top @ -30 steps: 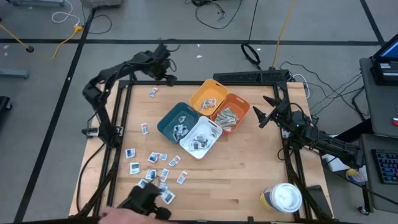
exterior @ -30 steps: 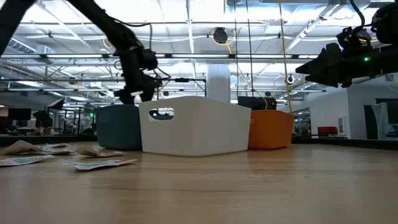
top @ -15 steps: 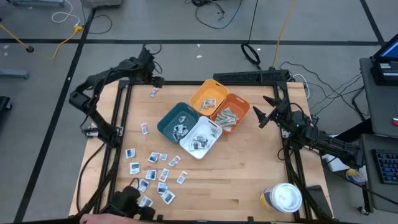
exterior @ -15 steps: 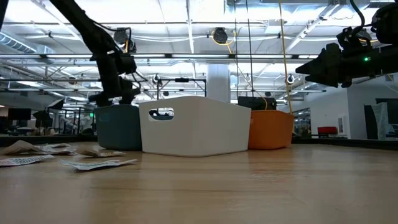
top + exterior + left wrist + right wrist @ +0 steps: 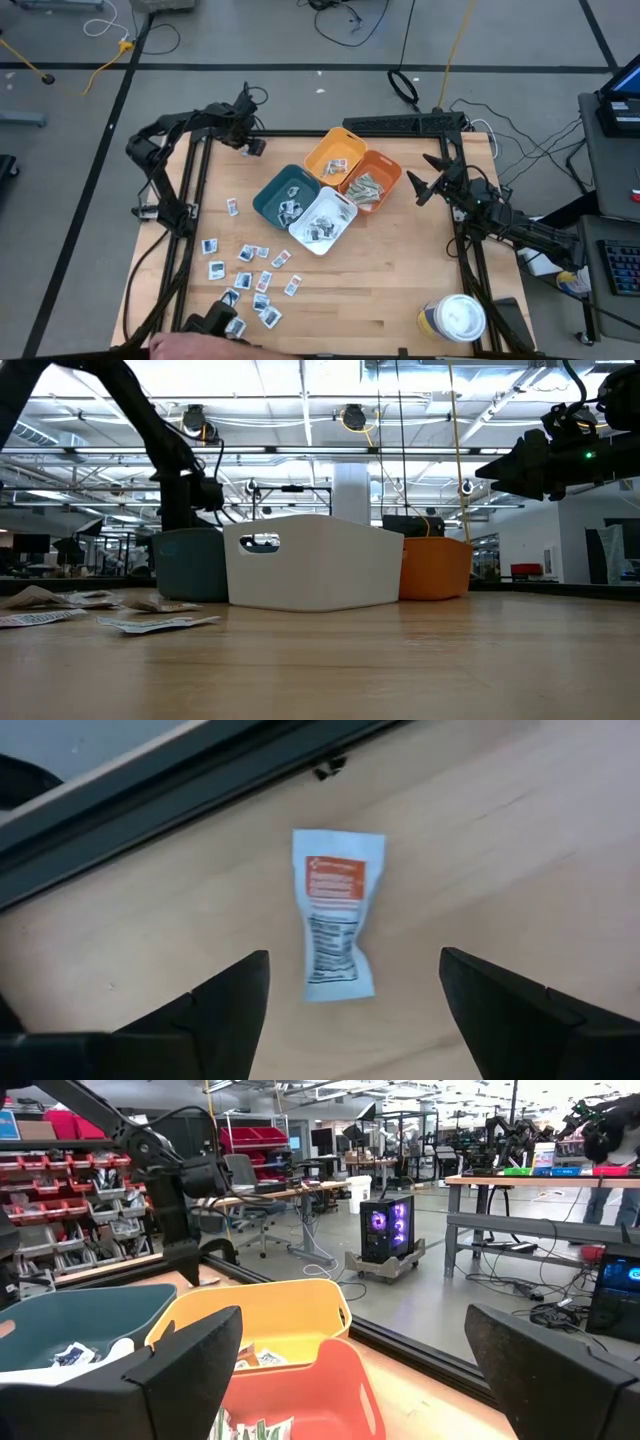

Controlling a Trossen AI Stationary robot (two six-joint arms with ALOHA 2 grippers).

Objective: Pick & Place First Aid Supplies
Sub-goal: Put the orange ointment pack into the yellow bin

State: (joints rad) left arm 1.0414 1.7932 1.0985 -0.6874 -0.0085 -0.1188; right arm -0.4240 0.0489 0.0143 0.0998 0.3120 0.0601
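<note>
Lower the left hand (image 5: 350, 1005), fingers spread wide, squarely over the lone orange-marked packet (image 5: 336, 914) lying flat near the surface's (image 5: 400, 280) far-left corner, straddle its narrow width and press flush before closing; leave right hand (image 5: 420, 178) wide, waiting by the right edge.

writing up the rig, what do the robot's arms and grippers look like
Both arms are dark, slim and jointed with thin black cables along them. The left gripper and right gripper each end in two black, flat, wedge-shaped fingers. A small green light glows on the right arm.
</note>
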